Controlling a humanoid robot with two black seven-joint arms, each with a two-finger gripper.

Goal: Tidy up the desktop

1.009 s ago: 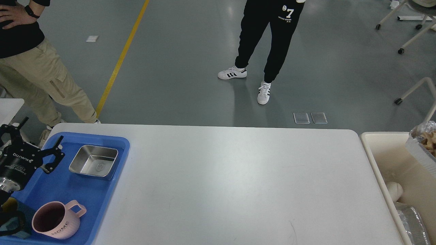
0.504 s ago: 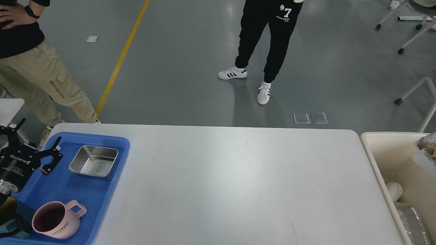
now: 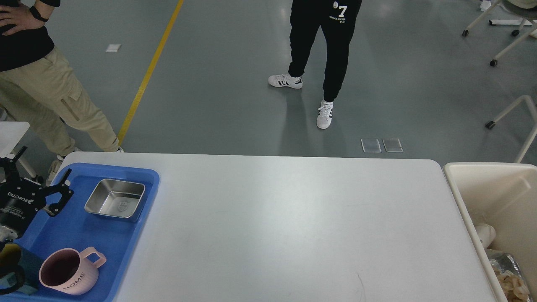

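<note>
Head view: the left gripper (image 3: 37, 170) has drawn back toward the left edge since the earlier frames and now sits farther left and a little nearer, over the far-left corner of the blue tray (image 3: 126, 247). Its jaws stand spread wide with nothing between them. The foil container of food that hung at the right edge a second ago is gone from there; a foil container (image 3: 509, 277) now lies inside the cream bin (image 3: 465, 184), at its near end, cut off by the frame corner. The right gripper is out of view. The person in black trousers (image 3: 323, 46) on the far floor has shifted stance, the left shoe turned.

The desktop (image 3: 293, 226), a white surface, fills the middle of the view from the tray on its left to the bin just beside its right end; its near edge is cut off by the frame. On the tray stand a steel square dish (image 3: 115, 204) at the far end and a pink mug (image 3: 69, 272) marked HOME at the near end, well apart.

The left arm's body is mostly cut off at the left edge. A white object (image 3: 486, 235) in the bin is partly hidden by the bin's wall and cannot be identified.
</note>
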